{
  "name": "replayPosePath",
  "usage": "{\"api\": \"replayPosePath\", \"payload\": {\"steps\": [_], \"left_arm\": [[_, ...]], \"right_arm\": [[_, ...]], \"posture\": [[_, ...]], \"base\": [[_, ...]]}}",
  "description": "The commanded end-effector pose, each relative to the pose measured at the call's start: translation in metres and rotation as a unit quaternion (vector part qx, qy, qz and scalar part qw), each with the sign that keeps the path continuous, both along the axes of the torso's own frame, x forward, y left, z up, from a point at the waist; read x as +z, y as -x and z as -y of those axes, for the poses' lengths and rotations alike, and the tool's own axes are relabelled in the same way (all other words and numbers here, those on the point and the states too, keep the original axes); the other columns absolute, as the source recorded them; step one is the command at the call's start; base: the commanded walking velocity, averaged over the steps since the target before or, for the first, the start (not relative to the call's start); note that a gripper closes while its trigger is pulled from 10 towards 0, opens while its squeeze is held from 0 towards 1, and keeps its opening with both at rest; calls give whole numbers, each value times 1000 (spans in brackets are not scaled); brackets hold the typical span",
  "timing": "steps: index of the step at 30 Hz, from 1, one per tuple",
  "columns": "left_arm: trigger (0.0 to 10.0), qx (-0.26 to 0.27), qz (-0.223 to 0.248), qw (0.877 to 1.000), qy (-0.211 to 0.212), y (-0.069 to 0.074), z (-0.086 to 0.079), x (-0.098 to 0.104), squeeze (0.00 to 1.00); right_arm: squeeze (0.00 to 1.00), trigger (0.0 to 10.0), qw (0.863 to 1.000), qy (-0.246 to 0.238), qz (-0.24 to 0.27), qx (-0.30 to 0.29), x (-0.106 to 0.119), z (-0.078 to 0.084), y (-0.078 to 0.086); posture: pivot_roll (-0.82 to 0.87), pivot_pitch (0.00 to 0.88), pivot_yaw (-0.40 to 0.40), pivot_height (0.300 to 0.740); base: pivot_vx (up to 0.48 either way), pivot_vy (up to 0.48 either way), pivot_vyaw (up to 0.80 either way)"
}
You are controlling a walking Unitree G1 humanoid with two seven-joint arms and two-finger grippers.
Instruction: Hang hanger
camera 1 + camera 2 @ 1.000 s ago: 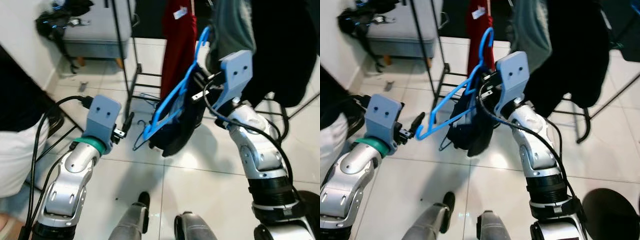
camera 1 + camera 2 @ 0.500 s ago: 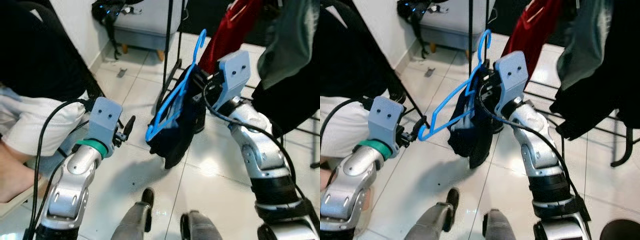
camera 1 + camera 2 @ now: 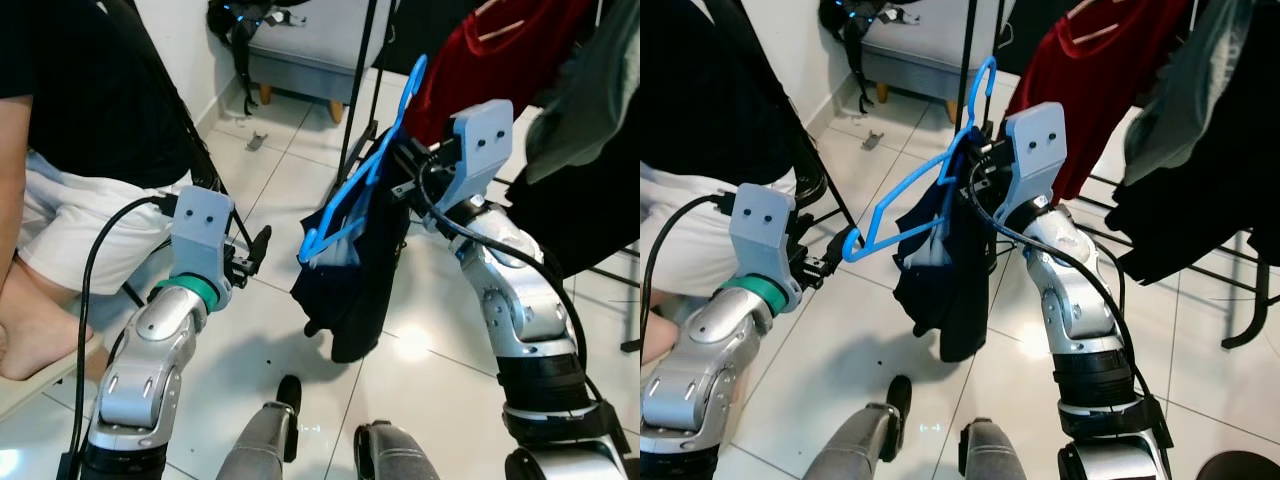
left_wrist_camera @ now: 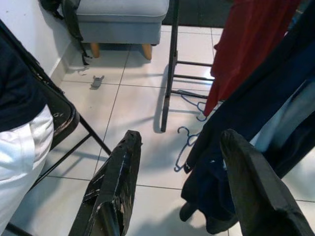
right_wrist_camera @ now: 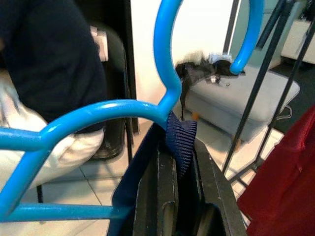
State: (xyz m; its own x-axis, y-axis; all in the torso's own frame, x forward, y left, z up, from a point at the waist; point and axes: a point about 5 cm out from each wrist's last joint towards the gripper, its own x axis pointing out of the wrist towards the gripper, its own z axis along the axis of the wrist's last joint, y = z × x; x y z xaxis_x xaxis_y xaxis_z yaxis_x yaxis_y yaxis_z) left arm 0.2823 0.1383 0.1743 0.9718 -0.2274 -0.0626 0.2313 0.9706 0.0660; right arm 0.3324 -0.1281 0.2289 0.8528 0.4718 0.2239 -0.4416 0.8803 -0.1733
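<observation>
View swung left; right gripper [image 5: 177,162] still pinching blue hanger [image 3: 355,195] with dark garment [image 3: 350,290]. Left gripper [image 4: 182,182] spread, idle. Hanging pending.

blue hanger [image 3: 352,196], navy garment [image 3: 352,275], red shirt [image 3: 490,60], grey ottoman [image 3: 315,35], white floor tiles [image 3: 250,360].

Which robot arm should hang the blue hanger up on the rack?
The right. Its right gripper already grips the blue plastic hanger with the dark garment, beside the black clothes rack. The left gripper is open, lower down.
</observation>
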Motion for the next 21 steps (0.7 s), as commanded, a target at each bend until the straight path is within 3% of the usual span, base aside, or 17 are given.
{"api": "replayPosePath", "payload": {"steps": [1,4,7,11,13,15,17,19,21], "left_arm": [[10000,3,-11,1000,-1,0,0,-7,0],[10000,4,-11,1000,-1,-5,4,-11,0],[10000,-10,-20,1000,-2,-16,16,-23,0],[10000,-24,-42,999,-11,-20,24,-32,0],[10000,-24,-42,999,-11,-20,24,-32,0],[10000,-29,-48,998,-14,-20,26,-34,0],[10000,-29,-22,997,-62,-19,17,-27,0],[10000,-29,-22,997,-62,-19,17,-27,0],[10000,-22,1,994,-104,-18,6,-21,0]], "right_arm": [[0,10000,1000,12,-5,10,-6,-3,1],[0,10000,999,35,-19,28,-14,-9,0],[0,10000,993,65,-40,86,-21,-25,-2],[0,10000,988,48,-35,142,-11,-41,-1],[0,10000,988,48,-35,142,-11,-41,-1],[0,10000,985,25,-24,171,2,-47,1],[0,10000,974,-7,17,227,37,-47,12],[0,10000,974,-7,17,227,37,-47,12],[0,10000,966,-3,39,256,54,-40,22]], "posture": [[-22,189,65,740],[-55,182,42,740],[-87,166,5,740],[-94,161,11,740],[-94,161,11,740],[-93,162,17,740],[-88,160,33,740],[-88,160,33,740],[-88,163,38,740]], "base": [[0,0,0],[0,0,0],[0,0,0],[0,0,0],[0,0,0],[0,0,0],[0,0,0],[0,0,0],[0,0,0]]}}
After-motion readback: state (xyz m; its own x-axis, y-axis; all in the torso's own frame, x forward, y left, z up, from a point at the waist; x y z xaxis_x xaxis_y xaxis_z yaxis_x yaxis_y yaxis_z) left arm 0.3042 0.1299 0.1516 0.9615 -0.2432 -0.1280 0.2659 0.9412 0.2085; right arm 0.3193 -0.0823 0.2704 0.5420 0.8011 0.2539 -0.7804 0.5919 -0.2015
